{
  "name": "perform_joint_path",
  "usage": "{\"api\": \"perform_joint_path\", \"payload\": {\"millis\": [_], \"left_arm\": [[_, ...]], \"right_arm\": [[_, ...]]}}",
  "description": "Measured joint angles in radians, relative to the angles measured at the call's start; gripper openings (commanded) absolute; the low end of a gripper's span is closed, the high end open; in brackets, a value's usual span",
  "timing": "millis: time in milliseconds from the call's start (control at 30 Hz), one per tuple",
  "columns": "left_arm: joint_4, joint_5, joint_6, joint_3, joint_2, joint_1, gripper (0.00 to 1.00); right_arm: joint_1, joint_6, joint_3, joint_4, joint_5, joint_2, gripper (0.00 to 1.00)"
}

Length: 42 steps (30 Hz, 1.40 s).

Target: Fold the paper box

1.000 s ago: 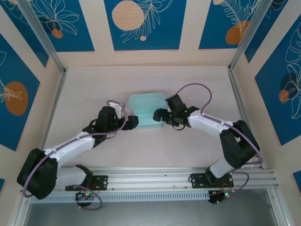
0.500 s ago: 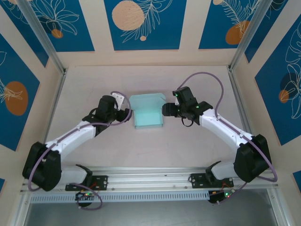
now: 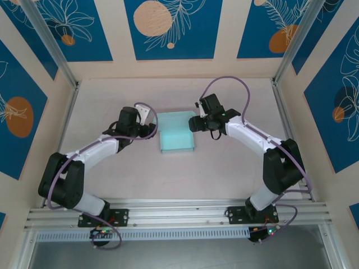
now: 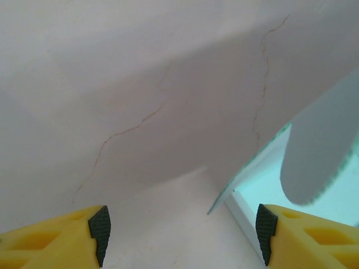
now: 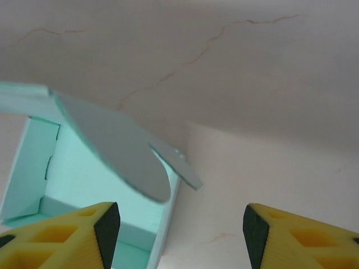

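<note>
The paper box (image 3: 176,137), pale mint card, lies open-topped mid-table with its lid flap (image 3: 175,117) at the back. My left gripper (image 3: 151,130) sits at the box's left rear corner, jaws open; in the left wrist view (image 4: 181,235) the box's side wall (image 4: 245,206) runs just inside the right fingertip (image 4: 262,234), and a rounded flap (image 4: 322,148) hangs above it. My right gripper (image 3: 193,124) is at the right rear corner, also open. In the right wrist view (image 5: 181,231) the box wall (image 5: 166,224) stands between the fingers, under a rounded flap (image 5: 120,147).
The pale pink table (image 3: 112,95) is fenced by aluminium posts (image 3: 53,45) and walls with blue panels. A metal rail (image 3: 179,210) runs along the near edge by the arm bases. A purple cable (image 3: 230,81) loops above the right arm.
Both grippers have slid from the box's front part back to its rear corners, and their jaws have narrowed somewhat. The box has stayed in place.
</note>
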Motion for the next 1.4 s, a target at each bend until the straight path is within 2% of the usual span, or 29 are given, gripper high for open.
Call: {"api": "perform_joint_path", "payload": {"millis": [300,533,733,900,1133,1267,1400], "left_arm": [[0.035,0.068,-0.002,0.028,0.064,0.003,0.61],[0.039,0.099,-0.030,0.030,0.076,0.004,0.52],[0.039,0.110,-0.064,0.030,0.076,0.004,0.41],[0.050,0.111,-0.112,0.030,0.076,0.003,0.32],[0.093,0.087,-0.195,0.024,0.076,-0.016,0.16],[0.127,0.050,-0.256,0.003,0.076,-0.037,0.07],[0.177,-0.003,-0.323,-0.022,0.076,-0.062,0.03]], "right_arm": [[-0.006,-0.019,0.024,0.037,-0.052,0.037,0.57],[-0.006,-0.014,0.032,0.053,-0.084,0.065,0.47],[-0.003,-0.007,0.032,0.062,-0.087,0.072,0.44],[0.017,0.012,0.032,0.079,-0.080,0.075,0.34],[0.059,0.053,0.032,0.089,-0.016,0.086,0.21],[0.097,0.084,0.032,0.100,0.049,0.092,0.17],[0.140,0.117,0.032,0.108,0.132,0.093,0.10]]}}
